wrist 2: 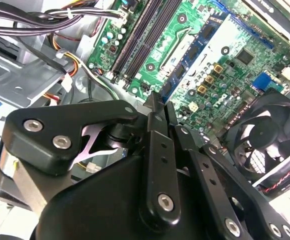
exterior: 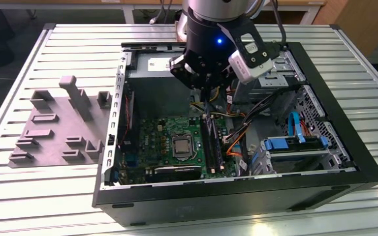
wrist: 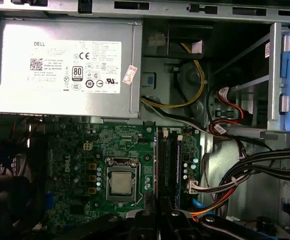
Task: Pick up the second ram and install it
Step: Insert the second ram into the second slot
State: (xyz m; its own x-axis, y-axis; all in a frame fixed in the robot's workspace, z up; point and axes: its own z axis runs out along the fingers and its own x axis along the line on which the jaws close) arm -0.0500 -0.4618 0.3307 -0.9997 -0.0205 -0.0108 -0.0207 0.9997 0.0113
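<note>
The open computer case (exterior: 175,201) lies on the slatted counter (exterior: 64,196), holding a green motherboard (exterior: 169,135), power supply (wrist: 60,70) and blue drive-bay clips (exterior: 294,143). The hand (exterior: 205,91) hangs over the black slots (wrist: 169,162), narrowed onto the second ram (exterior: 205,107), a thin stick whose long axis follows the slots. The second wrist view shows a fan (wrist 2: 265,140).

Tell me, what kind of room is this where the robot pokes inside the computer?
Probably a workshop or robot lab. An opened computer case lies on a ribbed metal table, a grey holder tray sits beside it, and the arm's gripper hangs over the green motherboard.
</note>
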